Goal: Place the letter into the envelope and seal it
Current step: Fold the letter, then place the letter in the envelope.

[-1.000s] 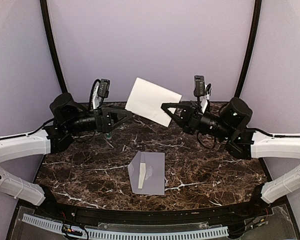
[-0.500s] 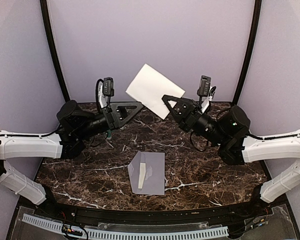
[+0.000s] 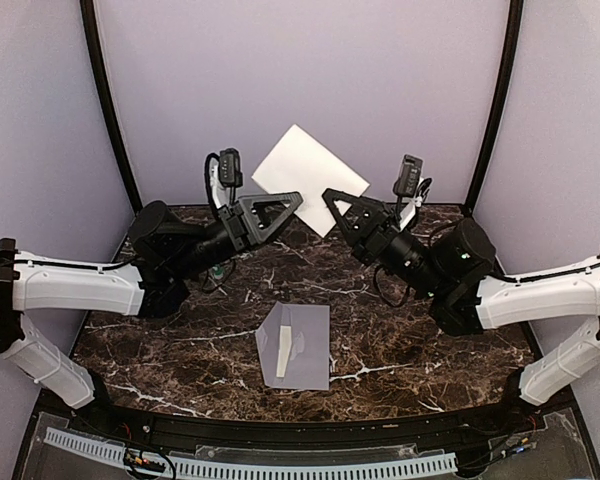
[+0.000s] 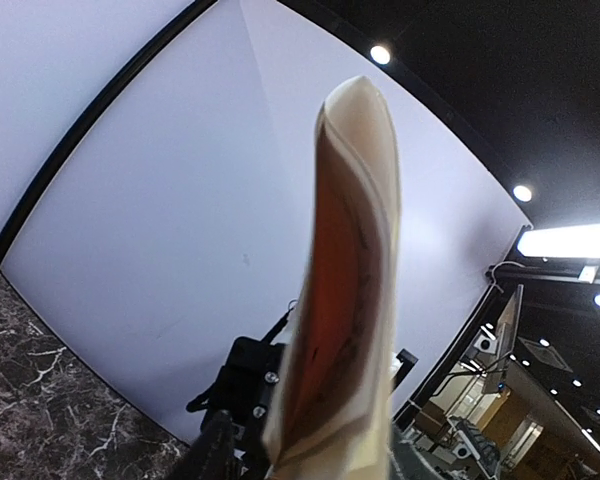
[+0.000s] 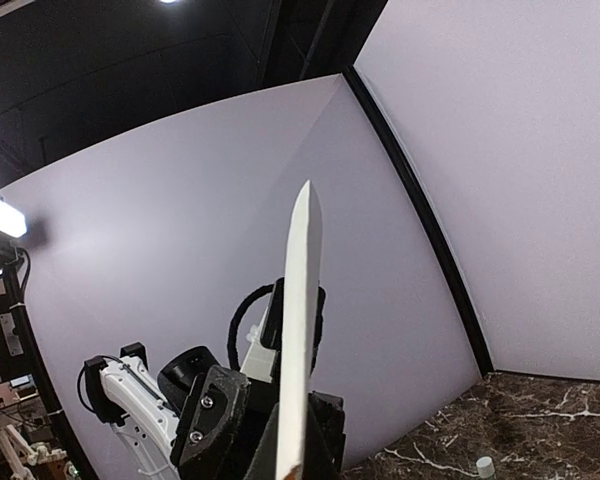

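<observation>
Letter (image 3: 310, 180) hangs higher above the envelope (image 3: 305, 350) than before, left tool (image 3: 294, 199) closing on it and right tool (image 3: 328, 196) clenched on it; insertion is not yet begun.

No legible text or markings.

The surface (image 3: 410, 330) is dark brown marble-look stone with white veining, polished to a soft sheen. The envelope (image 3: 310, 360) is smooth, matt, pale grey-lavender paper. The letter (image 3: 308, 175) is thin matt paper, white outside; in the left wrist view its folded inner face looks warm tan. The left gripper (image 3: 292, 200) and right gripper (image 3: 330, 197) are matt black plastic, the arm shells (image 3: 70, 285) smooth white plastic with slight gloss. The backdrop (image 3: 300, 80) is flat, matt lavender.
</observation>
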Robot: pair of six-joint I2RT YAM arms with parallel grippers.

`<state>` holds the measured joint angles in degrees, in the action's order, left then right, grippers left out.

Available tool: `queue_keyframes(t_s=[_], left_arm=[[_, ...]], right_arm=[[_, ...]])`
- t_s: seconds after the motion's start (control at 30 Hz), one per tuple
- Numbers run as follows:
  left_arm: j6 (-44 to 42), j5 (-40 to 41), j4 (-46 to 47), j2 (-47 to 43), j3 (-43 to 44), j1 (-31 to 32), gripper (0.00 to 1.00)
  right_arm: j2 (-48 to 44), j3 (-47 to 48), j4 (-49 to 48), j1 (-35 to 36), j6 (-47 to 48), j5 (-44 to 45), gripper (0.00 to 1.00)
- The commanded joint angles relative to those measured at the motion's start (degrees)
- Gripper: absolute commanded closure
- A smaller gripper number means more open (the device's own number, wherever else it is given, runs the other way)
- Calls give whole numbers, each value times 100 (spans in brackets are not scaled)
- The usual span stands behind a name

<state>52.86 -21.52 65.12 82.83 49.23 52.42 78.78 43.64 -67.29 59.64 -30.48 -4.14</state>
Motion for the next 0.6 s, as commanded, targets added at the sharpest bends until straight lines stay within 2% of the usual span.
queue_keyframes(t_s=[0.0, 0.03, 0.13, 0.23, 0.27, 0.33, 0.37, 0.47, 0.5, 0.53, 0.57], left_arm=[[27, 128, 456, -21, 224, 42, 64], [24, 138, 464, -10, 239, 49, 66], [73, 133, 466, 43, 301, 52, 82], [151, 118, 481, 125, 333, 58, 92], [167, 72, 478, 144, 368, 58, 98], [128, -8, 463, 171, 399, 61, 100], [93, -22, 402, 130, 383, 60, 100], [-358, -1, -292, -289, 307, -52, 100], [-497, -1, -982, -419, 311, -172, 100], [-775, -4, -1383, -648, 336, -237, 100], [-935, -16, -2312, -756, 361, -421, 100]], right_arm=[[-3, -84, -329, 89, 82, 152, 100], [-10, -103, -351, 87, 85, 177, 100], [-37, -150, -376, 109, 128, 289, 100], [-42, -231, -450, 126, 136, 388, 100], [-41, -252, -492, 129, 131, 391, 100], [-55, -251, -462, 128, 136, 395, 100], [-91, -257, -366, 137, 138, 471, 95], [-389, -434, 51, 133, 187, 956, 49], [-538, -525, 255, 136, 201, 1155, 37], [-709, -591, 578, 123, 203, 1368, 29], [-878, -623, 958, 119, 184, 1572, 23]])
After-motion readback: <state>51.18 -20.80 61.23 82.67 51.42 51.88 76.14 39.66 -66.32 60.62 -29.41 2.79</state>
